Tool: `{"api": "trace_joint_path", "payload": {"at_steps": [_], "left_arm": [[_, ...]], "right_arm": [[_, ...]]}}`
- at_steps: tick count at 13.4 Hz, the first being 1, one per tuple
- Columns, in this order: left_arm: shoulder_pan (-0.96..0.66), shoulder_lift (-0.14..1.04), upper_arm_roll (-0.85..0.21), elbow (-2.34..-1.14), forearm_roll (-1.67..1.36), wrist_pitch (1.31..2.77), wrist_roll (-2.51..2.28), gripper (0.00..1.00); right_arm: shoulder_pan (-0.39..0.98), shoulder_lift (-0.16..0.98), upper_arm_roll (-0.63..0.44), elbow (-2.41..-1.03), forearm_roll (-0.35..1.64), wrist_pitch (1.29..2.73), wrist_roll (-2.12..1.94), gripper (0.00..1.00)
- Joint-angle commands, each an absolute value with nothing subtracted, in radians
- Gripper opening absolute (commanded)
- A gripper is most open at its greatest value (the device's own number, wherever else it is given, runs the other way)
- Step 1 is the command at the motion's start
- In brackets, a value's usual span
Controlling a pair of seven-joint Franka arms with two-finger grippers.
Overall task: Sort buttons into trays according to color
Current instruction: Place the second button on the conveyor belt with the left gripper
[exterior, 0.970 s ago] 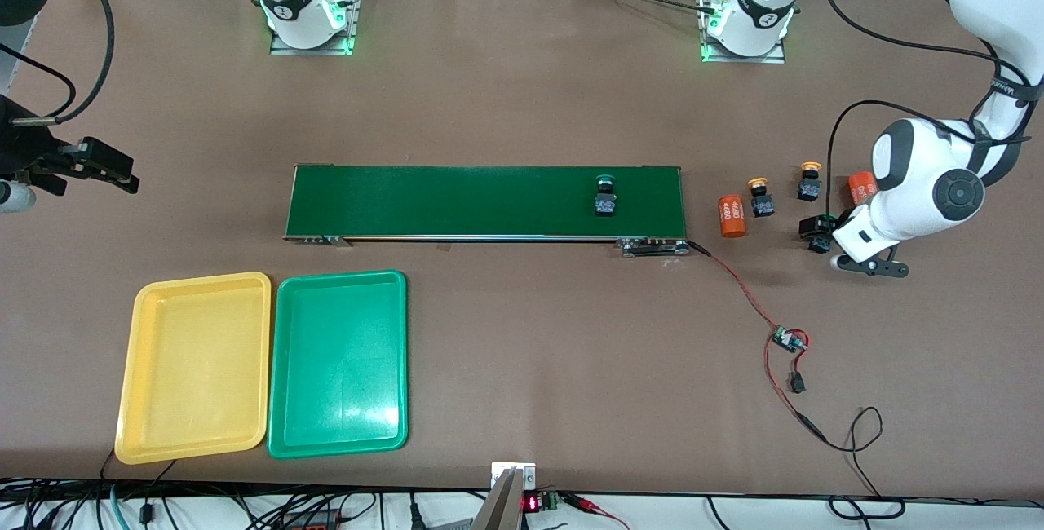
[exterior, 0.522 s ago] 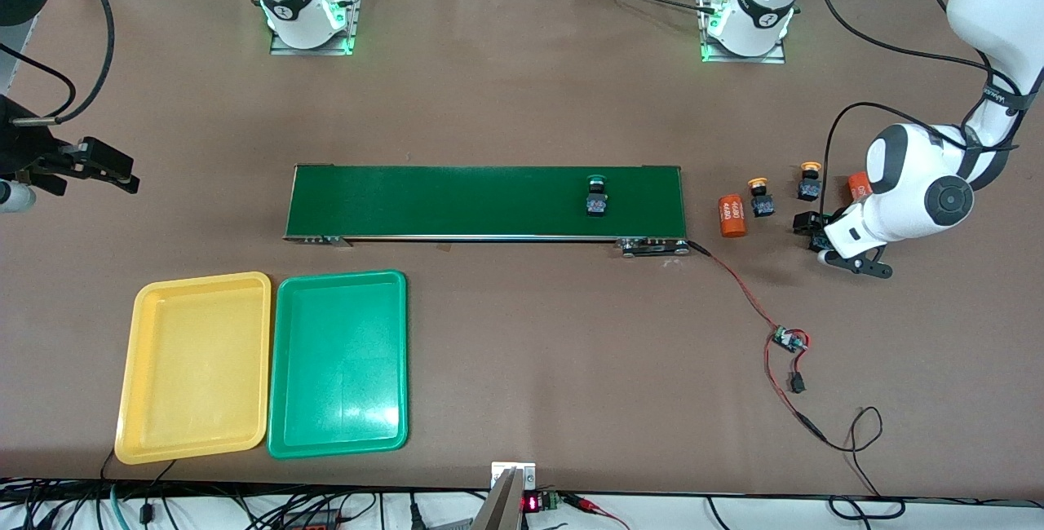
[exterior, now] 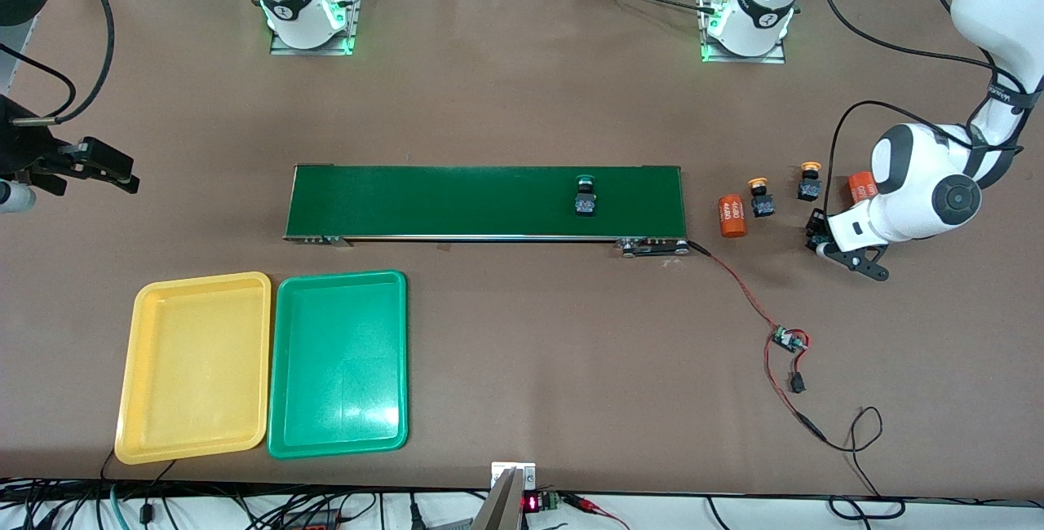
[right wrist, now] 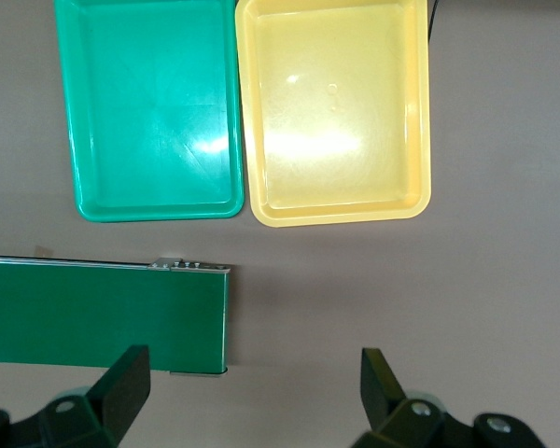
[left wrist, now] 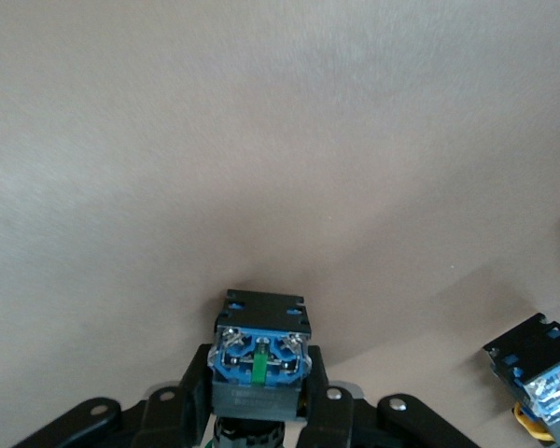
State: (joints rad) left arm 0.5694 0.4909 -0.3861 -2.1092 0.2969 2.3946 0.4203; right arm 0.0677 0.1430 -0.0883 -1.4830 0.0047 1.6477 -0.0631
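Left hand [left wrist: 259,422] gripping a green-capped button [left wrist: 259,359] over table; right hand [right wrist: 252,387] open, waiting

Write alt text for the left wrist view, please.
The left gripper is shut on a dark blue-black blocky push-button switch above the bare brown table. A second switch with a yellow cap lies nearby on the table.

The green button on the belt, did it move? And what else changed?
Yes. The green button rode along the belt toward the right arm's end. The left gripper, shut on another button, shifted slightly beside the two yellow buttons. The right gripper, open, stayed waiting; both trays stayed put, nothing in them.
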Motion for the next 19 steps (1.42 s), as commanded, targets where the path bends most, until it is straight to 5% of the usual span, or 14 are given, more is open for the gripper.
{"api": "trace_joint_path", "payload": {"at_steps": [1,4,10,19], "left_arm": [[0.536,0.404,-0.429,-2.121,0.310,2.356,0.434,0.00],[0.497,0.342,-0.541,-2.114,0.282,2.298,0.349,0.00],[0.260,0.261,-0.594,-2.138,0.131,2.277,-0.165,0.00],[0.137,0.336,-0.632,-2.157,0.046,2.358,-0.436,0.00]], "right_arm": [[0.063,0.130,-0.086,-1.485,0.015,1.635,-0.072,1.00],[0.063,0.130,-0.086,-1.485,0.015,1.635,-0.072,1.00],[0.063,0.130,-0.086,-1.483,0.015,1.635,-0.072,1.00],[0.071,0.130,-0.080,-1.485,0.015,1.635,-0.063,1.00]]}}
